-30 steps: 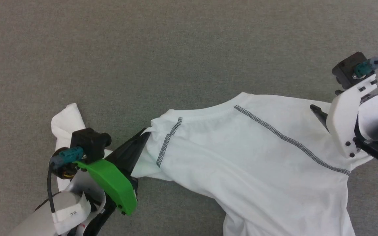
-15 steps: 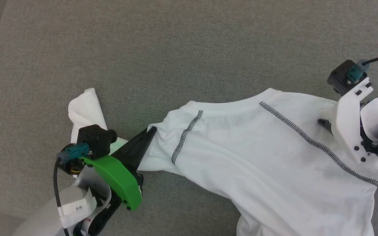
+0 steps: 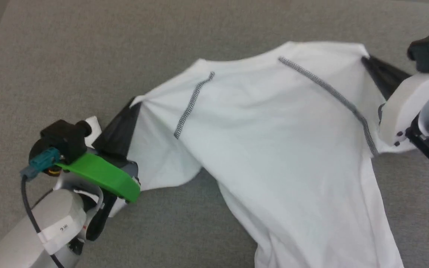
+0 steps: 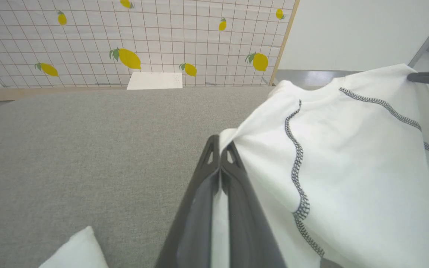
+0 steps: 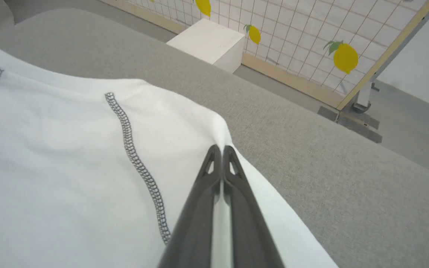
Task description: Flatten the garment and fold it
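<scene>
At the left jaws, two dark fingers (image 4: 199, 193) are pressing together on a pinch of white cloth at the near shoulder of the garment (image 3: 266, 130), with a strip of fabric showing between them in the left wrist view. Over on the robot's right, the right jaws are clamping shut in the same way on the opposite shoulder edge, just past the slanting zigzag seam (image 5: 140, 167). Between the two grips the collar line is stretching almost straight, and the cloth is hanging from it in a smooth sheet with only light puckers fanning out from the left pinch. From where I am standing, the top edge seems to be riding above the grey cloth-covered table (image 3: 125, 37), while the body is trailing down toward the robot and off the bottom of the head view. A loose white fold (image 4: 76, 249), probably a sleeve, is lying on the table beside the left arm. Further off, a white box (image 5: 207, 39) is sitting against a lemon-patterned grid panel (image 4: 162, 37). This looks like the flattening step, with no fold begun. Next, both arms would need to lower together under even tension, laying the body down without creases, and that stray sleeve would need drawing out.
</scene>
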{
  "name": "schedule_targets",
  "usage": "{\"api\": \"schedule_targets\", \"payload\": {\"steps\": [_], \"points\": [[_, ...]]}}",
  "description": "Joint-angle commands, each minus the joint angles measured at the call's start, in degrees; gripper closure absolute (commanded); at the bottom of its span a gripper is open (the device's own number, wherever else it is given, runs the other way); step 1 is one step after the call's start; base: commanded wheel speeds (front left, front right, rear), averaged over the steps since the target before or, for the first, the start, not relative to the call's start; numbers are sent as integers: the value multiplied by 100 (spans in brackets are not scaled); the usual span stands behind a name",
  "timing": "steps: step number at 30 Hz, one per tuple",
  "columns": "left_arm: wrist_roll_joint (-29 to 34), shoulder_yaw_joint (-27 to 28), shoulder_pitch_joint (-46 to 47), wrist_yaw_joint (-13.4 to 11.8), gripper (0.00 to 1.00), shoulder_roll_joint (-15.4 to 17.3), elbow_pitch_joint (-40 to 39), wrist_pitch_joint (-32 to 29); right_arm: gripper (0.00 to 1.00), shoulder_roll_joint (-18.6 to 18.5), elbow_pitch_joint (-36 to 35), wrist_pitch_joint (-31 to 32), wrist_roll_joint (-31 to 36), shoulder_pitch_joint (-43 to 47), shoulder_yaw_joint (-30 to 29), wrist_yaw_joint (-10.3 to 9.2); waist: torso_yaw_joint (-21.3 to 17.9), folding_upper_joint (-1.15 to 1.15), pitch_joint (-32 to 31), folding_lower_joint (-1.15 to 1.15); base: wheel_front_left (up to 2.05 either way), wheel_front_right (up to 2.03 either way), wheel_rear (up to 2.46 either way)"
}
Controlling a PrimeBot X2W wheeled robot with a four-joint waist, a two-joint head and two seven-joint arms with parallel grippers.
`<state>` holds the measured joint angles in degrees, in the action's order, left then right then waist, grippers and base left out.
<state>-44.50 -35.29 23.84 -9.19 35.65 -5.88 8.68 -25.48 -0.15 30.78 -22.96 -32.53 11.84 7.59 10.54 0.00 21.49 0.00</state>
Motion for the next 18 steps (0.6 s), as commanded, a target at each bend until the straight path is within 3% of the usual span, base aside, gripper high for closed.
{"api": "schedule_targets", "payload": {"steps": [1,9,18], "points": [[53,87,129,-71,100,-1,-44,77,100,85,-88,-160,105,75,-128,-10,-341,0,-538,0,0,0,0],[365,562,757,-549,100,362,-560,-90,100,563,-942,-869,988,-224,-689,-10,-805,0,-1409,0,0,0,0],[615,741,1757,-712,100,724,-1033,-863,100,755,-1352,-707,1145,-961,-503,-10,-1111,0,-1837,0,0,0,0]]}}
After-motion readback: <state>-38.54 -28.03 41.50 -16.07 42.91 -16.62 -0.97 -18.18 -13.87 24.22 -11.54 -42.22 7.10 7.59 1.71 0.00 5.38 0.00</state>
